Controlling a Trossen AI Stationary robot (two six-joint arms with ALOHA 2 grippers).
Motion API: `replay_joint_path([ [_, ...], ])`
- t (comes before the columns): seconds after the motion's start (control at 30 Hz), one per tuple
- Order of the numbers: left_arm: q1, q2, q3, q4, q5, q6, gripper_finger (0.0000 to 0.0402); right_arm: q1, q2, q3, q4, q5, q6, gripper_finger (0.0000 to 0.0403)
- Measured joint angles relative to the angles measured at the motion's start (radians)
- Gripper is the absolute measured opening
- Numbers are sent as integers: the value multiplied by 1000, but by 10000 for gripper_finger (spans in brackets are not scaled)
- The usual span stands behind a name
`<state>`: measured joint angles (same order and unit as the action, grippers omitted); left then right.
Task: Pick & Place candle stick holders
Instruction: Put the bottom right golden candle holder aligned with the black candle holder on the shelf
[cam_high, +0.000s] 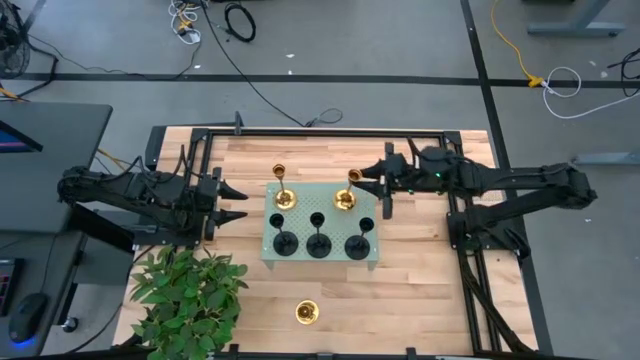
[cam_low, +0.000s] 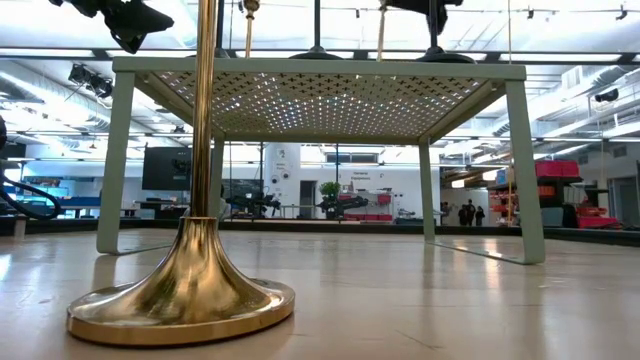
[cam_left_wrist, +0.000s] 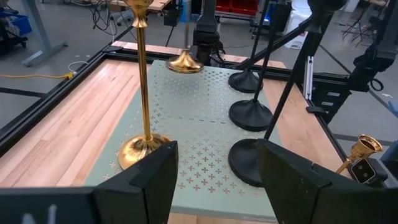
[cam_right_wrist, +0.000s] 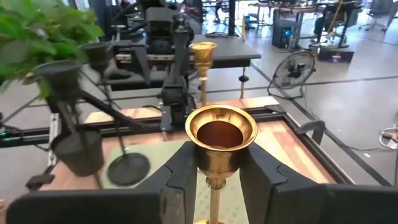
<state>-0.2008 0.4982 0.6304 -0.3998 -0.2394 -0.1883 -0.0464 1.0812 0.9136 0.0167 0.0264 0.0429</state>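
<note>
Pale green perforated tray (cam_high: 300, 255) sits on short legs in the middle of a wooden table (cam_high: 420, 290). On it stand four candle stick holders, with a fifth held above it. Three matte black holders (cam_high: 318, 243) line the near edge in a row. Along the far edge are two shiny gold ones: the left gold holder (cam_high: 283, 197) at the far left corner and the right gold holder (cam_high: 346, 197) in the air toward the far right. A third gold holder (cam_high: 306, 312) stands alone on the bare wood, near the front edge of the table and well apart from the tray.

Coming in from the right, the right gripper (cam_right_wrist: 216, 177) has its two dark fingers clenched around the stem of the right gold holder, just below the small cup. That holder is held upright with its base above the tray.

At the left of the tray, the left gripper (cam_high: 236, 202) hovers just beside the edge, its fingers half open and grasping nothing.

A leafy green plant (cam_high: 185, 290) sits at the near left corner of the table.
</note>
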Motion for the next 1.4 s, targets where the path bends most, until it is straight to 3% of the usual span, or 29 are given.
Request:
replay_joint_path([
  [0.27, 0, 6, 0, 0, 0, 0, 218, -37, 149, 132, -19, -73, -9, 87],
  [0.6, 0, 39, 0, 0, 0, -3, 218, -78, 297, 205, -27, -105, -36, 87],
  [1.4, 0, 45, 0, 0, 0, -3, 218, -98, 315, 213, -18, -132, -26, 99],
])
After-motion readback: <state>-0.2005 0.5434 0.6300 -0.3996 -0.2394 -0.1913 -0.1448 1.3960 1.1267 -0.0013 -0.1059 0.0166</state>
